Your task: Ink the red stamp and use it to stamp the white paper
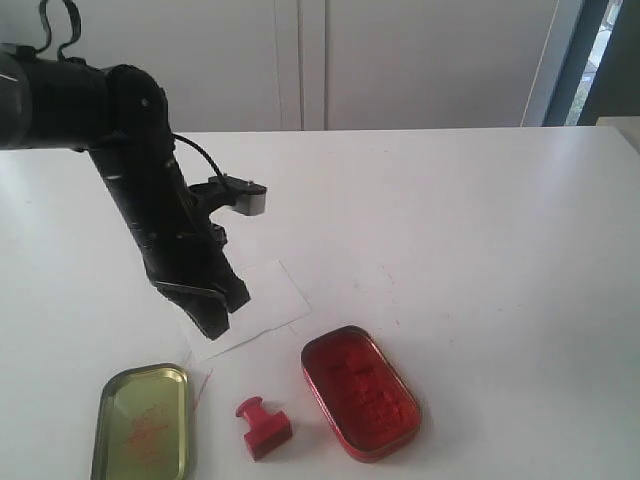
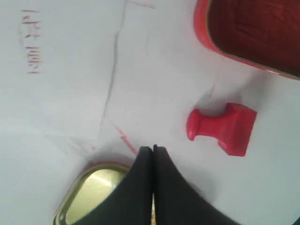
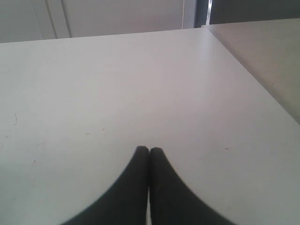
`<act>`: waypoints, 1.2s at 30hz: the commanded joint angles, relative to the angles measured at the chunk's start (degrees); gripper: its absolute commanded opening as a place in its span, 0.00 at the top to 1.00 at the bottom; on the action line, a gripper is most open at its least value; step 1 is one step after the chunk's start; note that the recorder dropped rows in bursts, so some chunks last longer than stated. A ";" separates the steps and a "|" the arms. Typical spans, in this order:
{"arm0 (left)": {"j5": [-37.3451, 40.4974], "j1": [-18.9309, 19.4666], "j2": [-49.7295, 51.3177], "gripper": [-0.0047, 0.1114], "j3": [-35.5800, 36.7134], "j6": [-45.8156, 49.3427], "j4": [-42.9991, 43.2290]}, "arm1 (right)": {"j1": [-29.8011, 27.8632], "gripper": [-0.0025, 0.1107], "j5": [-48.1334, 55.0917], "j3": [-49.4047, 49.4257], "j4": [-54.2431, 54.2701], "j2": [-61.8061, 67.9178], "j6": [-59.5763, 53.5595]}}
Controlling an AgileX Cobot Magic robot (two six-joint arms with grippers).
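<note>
Red stamp [image 2: 220, 129], lying free, near left gripper [image 2: 153, 150]

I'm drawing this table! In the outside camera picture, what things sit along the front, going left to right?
gold-green tin lid → red stamp → red ink-pad tin

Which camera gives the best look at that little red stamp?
The left wrist view: the red stamp looms large, lying on its side, knob and base clear. The exterior view shows it small. The right wrist view misses it.
</note>
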 commanded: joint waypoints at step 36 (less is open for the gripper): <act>-6.03 19.04 -25.32 0.96 17.69 -15.18 8.52 | 0.05 0.98 -0.83 0.32 -0.44 -0.28 -0.07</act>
